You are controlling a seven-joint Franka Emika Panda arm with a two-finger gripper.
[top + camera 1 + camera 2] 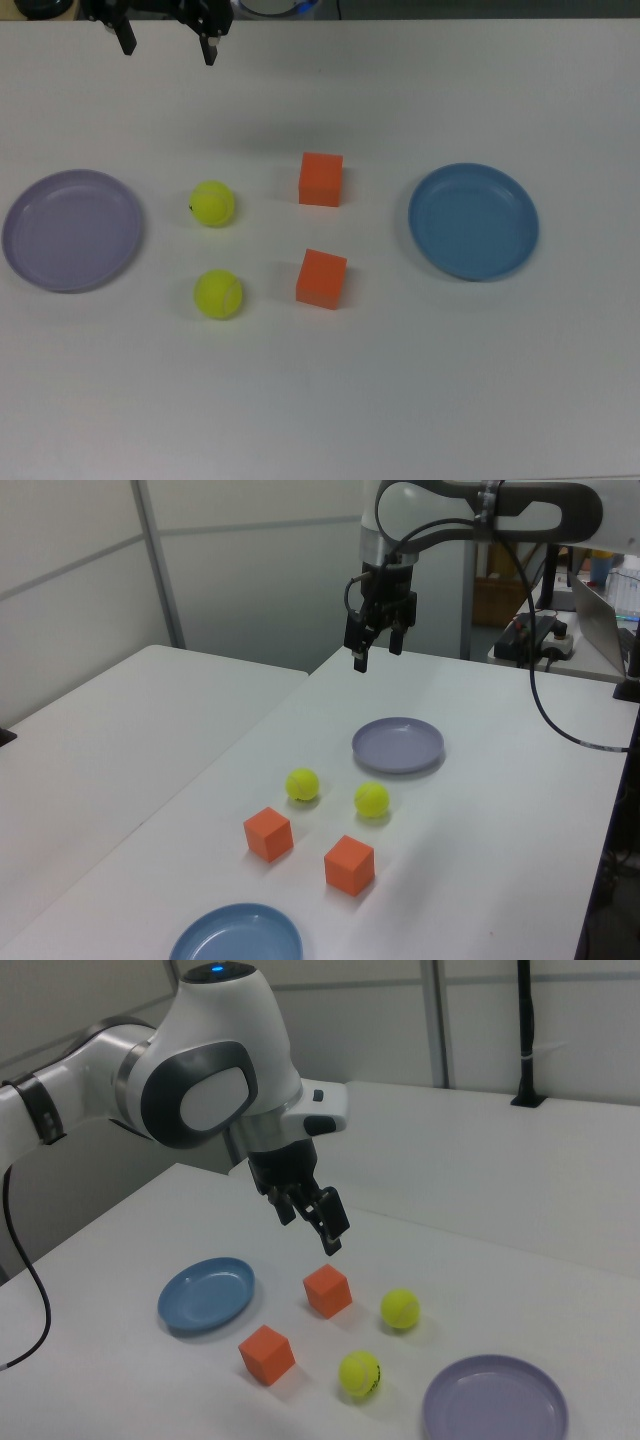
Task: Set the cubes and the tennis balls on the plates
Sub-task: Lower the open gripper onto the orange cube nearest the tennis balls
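Nothing is plated yet: both matte orange cubes [321,179] [321,278] and fuzzy yellow-green tennis balls [213,203] [218,294] sit mid-table between the empty lavender plate [40,260] and blue plate [505,255]; my gripper [167,42] hangs wide open, empty, above the table's far edge.

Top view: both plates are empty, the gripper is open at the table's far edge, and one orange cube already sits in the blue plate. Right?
Not quite. In the top view both orange cubes sit on the table, between the tennis balls and the empty blue plate. The rest holds.
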